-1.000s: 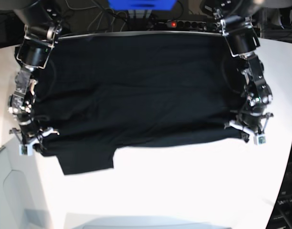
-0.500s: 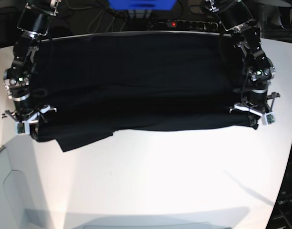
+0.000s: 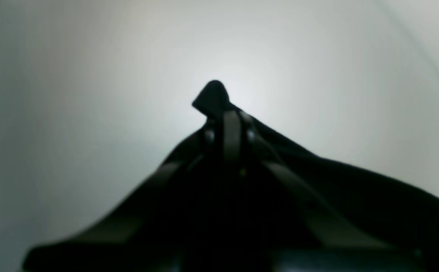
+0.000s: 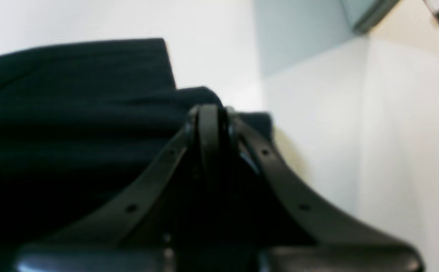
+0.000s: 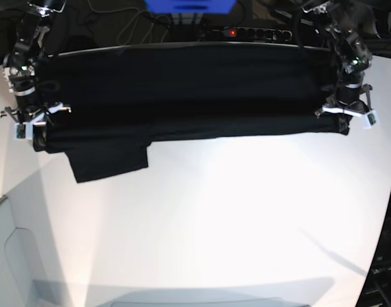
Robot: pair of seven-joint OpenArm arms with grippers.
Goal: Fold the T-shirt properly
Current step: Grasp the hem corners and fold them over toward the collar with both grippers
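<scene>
The black T-shirt lies stretched across the far part of the white table, with its near edge running straight between my two grippers. One sleeve sticks out toward the front at the left. In the base view my right gripper stands at the left, shut on the T-shirt's near left corner. My left gripper is at the right, shut on the near right corner. The left wrist view shows the left gripper pinching a peak of T-shirt cloth. The right gripper is clamped on bunched T-shirt cloth.
Behind the table's far edge sit a power strip with a red light, a blue object and cables. A grey panel borders the table at the front left.
Both grippers have moved toward the back of the table, carrying the T-shirt's near edge with them. The visible cloth is now narrower front to back.
</scene>
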